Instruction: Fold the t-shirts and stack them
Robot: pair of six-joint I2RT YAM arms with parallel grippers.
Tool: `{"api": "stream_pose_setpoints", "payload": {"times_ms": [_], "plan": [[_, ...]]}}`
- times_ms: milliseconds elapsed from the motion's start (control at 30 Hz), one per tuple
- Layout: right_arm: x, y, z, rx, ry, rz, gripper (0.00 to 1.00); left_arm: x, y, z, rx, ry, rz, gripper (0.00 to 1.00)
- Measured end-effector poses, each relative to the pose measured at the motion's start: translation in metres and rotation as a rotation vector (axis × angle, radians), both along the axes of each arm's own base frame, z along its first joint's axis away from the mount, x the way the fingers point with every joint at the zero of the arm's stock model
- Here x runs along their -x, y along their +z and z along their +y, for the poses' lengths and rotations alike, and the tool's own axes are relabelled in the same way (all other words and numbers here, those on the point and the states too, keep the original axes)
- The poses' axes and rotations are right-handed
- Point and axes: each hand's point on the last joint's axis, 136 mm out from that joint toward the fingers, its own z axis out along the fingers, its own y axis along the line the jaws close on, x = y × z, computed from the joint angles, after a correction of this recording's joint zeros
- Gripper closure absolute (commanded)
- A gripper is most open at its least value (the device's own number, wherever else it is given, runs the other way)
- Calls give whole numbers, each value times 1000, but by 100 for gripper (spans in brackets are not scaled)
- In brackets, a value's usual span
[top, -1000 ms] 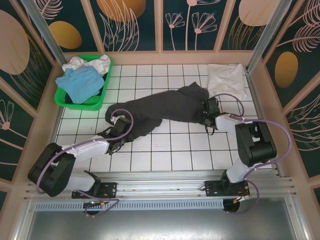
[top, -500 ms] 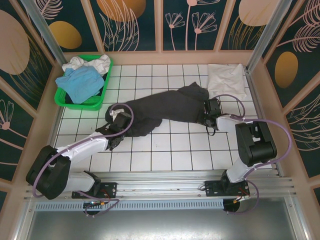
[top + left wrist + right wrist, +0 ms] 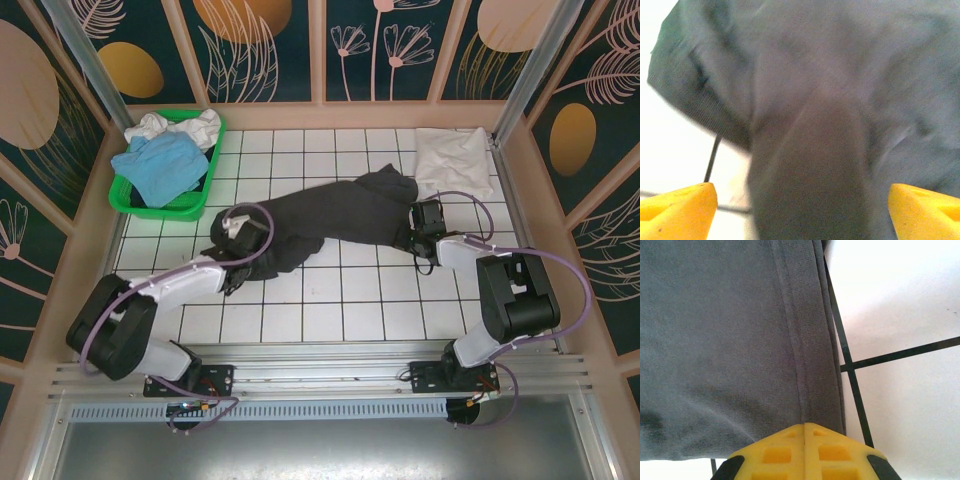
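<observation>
The dark charcoal t-shirt lies stretched and rumpled across the white tiled table. My left gripper hovers over its left end. In the left wrist view that gripper is open, its yellow fingertips wide apart with dark cloth bunched between them. My right gripper sits at the shirt's right edge. There its yellow jaws are shut just above the shirt's stitched hem. A folded white t-shirt lies at the back right.
A green plastic basket stands at the back left, holding a light blue t-shirt and a white one. Patterned panels wall the table on three sides. Bare tiles lie in front of the dark shirt.
My left gripper has stayed over the shirt's left end and opened wide. My right gripper is closed just above the hem and has stayed in place.
</observation>
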Motion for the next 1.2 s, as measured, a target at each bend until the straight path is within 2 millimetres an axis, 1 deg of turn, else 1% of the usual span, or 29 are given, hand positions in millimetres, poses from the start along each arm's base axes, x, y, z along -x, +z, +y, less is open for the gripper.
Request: {"api": "stream_pose_setpoints", "payload": {"times_ms": [33, 100, 167, 233, 267, 333, 400, 467, 533, 633, 667, 733, 800, 900, 1100, 1167, 1200], "plan": [[0, 0, 0, 0, 1, -1, 100, 11, -1, 4, 34, 9, -1, 12], [0, 1, 0, 0, 0, -3, 100, 26, 3, 2, 113, 8, -25, 14], [0, 1, 0, 0, 0, -3, 100, 38, 11, -10, 197, -14, -56, 17], [0, 1, 0, 0, 0, -3, 100, 47, 18, -34, 279, -59, -70, 20], [0, 1, 0, 0, 0, -3, 100, 50, 19, -44, 314, -78, -70, 23], [0, 1, -1, 1, -1, -3, 100, 55, 15, -63, 377, -104, -49, 29], [-1, 1, -1, 0, -3, -3, 100, 57, 1, -71, 391, -98, -7, 32], [-1, 1, -2, 0, -5, -3, 100, 58, -19, -71, 368, -75, 44, 33], [-1, 2, -2, 0, -5, -5, 100, 59, -32, -70, 339, -56, 79, 34], [0, 6, -2, -4, -5, -17, 100, 52, -31, -75, 331, -39, 84, 42], [-1, 9, -3, -5, -6, -25, 100, 48, -32, -76, 323, -31, 86, 46], [-2, 15, -3, -10, -7, -43, 100, 45, -35, -75, 300, -11, 88, 51], [-2, 19, -3, -13, -8, -55, 100, 43, -37, -72, 278, 7, 89, 61], [-1, 19, -4, -16, -10, -54, 100, 43, -41, -66, 235, 27, 94, 72], [1, 17, -2, -25, -1, -46, 100, 41, -43, -58, 178, 55, 94, 91], [1, 17, -2, -28, 1, -45, 100, 40, -42, -57, 166, 57, 89, 100], [1, 17, -1, -29, 2, -45, 100, 38, -41, -57, 157, 57, 82, 100]]}}
